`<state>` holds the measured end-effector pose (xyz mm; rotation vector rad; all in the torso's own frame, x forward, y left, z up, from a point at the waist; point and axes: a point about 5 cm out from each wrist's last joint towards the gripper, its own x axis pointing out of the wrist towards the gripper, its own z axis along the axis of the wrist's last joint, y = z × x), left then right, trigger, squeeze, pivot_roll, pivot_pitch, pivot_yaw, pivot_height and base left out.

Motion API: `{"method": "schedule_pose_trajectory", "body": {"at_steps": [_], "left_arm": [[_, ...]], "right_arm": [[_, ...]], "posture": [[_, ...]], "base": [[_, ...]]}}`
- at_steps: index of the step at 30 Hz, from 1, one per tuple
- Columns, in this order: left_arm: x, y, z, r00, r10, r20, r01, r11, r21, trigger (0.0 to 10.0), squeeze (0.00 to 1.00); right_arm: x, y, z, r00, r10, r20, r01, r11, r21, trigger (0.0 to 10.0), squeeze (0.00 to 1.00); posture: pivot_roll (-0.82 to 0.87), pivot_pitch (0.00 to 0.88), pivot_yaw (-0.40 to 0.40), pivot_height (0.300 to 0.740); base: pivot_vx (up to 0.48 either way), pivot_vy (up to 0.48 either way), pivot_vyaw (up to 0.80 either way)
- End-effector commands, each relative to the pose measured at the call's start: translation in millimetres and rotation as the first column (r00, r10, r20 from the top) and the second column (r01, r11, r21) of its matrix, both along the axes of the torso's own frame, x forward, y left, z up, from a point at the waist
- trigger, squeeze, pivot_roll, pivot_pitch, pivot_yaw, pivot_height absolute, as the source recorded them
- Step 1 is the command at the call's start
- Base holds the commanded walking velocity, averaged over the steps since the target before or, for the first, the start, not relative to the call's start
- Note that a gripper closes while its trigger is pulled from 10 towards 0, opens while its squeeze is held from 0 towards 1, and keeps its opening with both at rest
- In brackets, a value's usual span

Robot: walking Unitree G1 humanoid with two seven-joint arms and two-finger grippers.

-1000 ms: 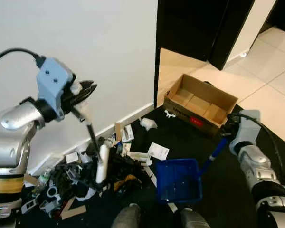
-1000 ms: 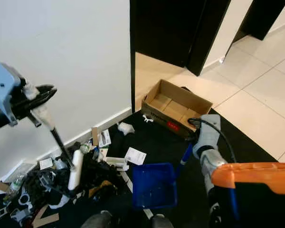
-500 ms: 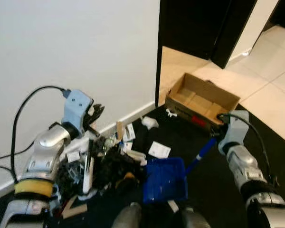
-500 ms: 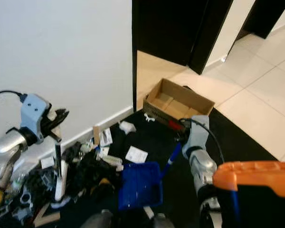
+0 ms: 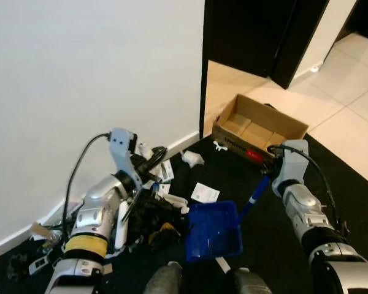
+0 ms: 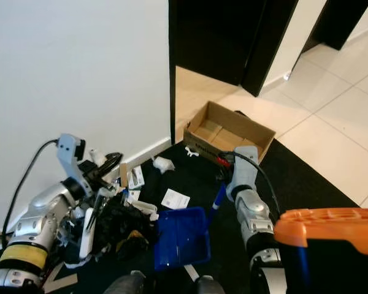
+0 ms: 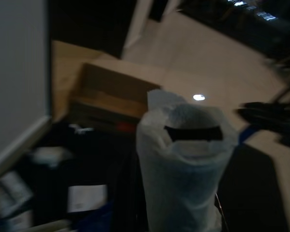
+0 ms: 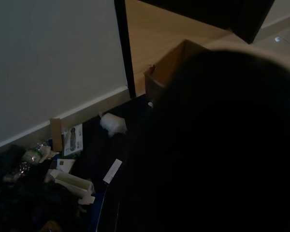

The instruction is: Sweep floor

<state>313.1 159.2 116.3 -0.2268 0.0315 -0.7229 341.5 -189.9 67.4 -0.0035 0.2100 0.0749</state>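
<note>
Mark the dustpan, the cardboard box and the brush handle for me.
dustpan (image 5: 213,231), left eye view, middle of the blue tray
cardboard box (image 5: 259,128), left eye view, inner floor
brush handle (image 7: 184,159), left wrist view, white wrapped end

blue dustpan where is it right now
In the eye views the blue dustpan lies on the dark floor before the robot's feet, just right of the litter pile, its handle angling up toward the right pincer.

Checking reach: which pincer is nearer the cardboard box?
Right. The right pincer, on the blue dustpan's handle, sits just in front of the cardboard box. The left pincer is off by the wall, over the litter pile.
</note>
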Motion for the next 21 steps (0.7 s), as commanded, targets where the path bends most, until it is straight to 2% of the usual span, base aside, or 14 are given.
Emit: {"method": "schedule_pose_trajectory", "body": {"at_steps": [1,2,4,7,12,17,21], "left_arm": [[-3.1,-7.7,4,0.999,-0.048,0.021,0.049,0.997,-0.053,10.0,0.00],[-8.6,-17.0,7,0.994,-0.103,0.031,0.105,0.992,-0.076,10.0,0.00],[-8.6,-17.0,7,0.994,-0.103,0.031,0.105,0.992,-0.076,10.0,0.00],[-17.1,-28.7,10,0.988,-0.151,0.036,0.154,0.981,-0.113,10.0,0.00],[-23.3,-33.0,11,0.985,-0.170,0.022,0.171,0.976,-0.136,10.0,0.00],[-34.5,-46.3,21,0.977,-0.214,0.003,0.208,0.946,-0.247,10.0,0.00],[-38.8,-55.4,25,0.973,-0.232,-0.005,0.220,0.928,-0.299,10.0,0.00]], "right_arm": [[-0.4,3.6,-2,1.000,0.014,-0.002,-0.014,1.000,0.006,10.0,0.00],[0.9,3.1,0,1.000,0.018,0.008,-0.018,1.000,0.012,10.0,0.00],[0.9,3.1,0,1.000,0.018,0.008,-0.018,1.000,0.012,10.0,0.00],[1.7,3.2,2,1.000,0.021,0.017,-0.021,1.000,0.016,10.0,0.00],[1.9,4.3,2,0.999,0.024,0.021,-0.024,0.999,0.020,10.0,0.00],[2.6,5.0,3,0.999,0.029,0.023,-0.030,0.999,0.026,10.0,0.00],[3.2,5.7,3,0.999,0.031,0.025,-0.032,0.999,0.028,10.0,0.00]], "posture": [[0.15,0.176,0.011,0.740],[0.15,0.179,0.012,0.740],[0.15,0.179,0.012,0.740],[0.16,0.181,0.013,0.740],[0.16,0.181,0.014,0.740],[0.16,0.178,0.011,0.740],[0.16,0.175,0.010,0.740]], "base": [[0.000,0.000,0.00],[0.000,0.000,0.00],[0.000,0.000,0.00],[0.000,0.000,0.00],[0.000,0.000,0.00],[0.000,0.000,0.00],[0.000,0.000,0.00]]}}
